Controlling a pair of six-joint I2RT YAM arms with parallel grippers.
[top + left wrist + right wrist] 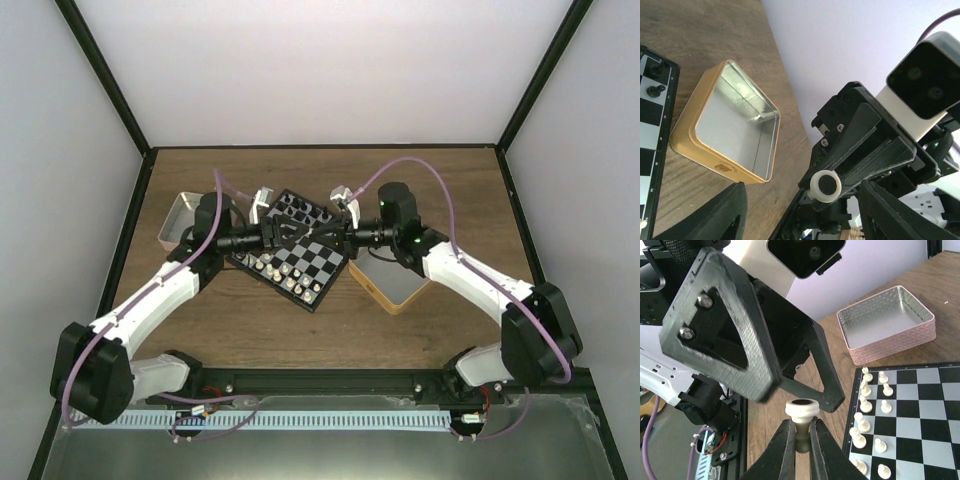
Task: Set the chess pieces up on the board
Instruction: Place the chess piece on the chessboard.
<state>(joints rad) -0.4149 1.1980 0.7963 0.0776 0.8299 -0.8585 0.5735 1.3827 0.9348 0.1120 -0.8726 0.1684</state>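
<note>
My right gripper (801, 429) is shut on the stem of a cream-white chess piece (801, 410) and holds it in the air over the middle of the board (322, 272). The piece's round base (826, 185) faces the left wrist camera. My left gripper (802, 200) is open. Its fingers (827, 375) stand to either side of the piece without touching it. Two rows of white pieces (866, 407) stand along one edge of the board (920, 390). Black pieces (657, 90) stand at the opposite edge. The two grippers meet tip to tip above the board (305, 237).
An open pink tin (887, 322) (178, 215) lies on the wooden table left of the board. An open yellow tin (725, 125) lies right of it (395, 285). Black frame posts and white walls bound the table.
</note>
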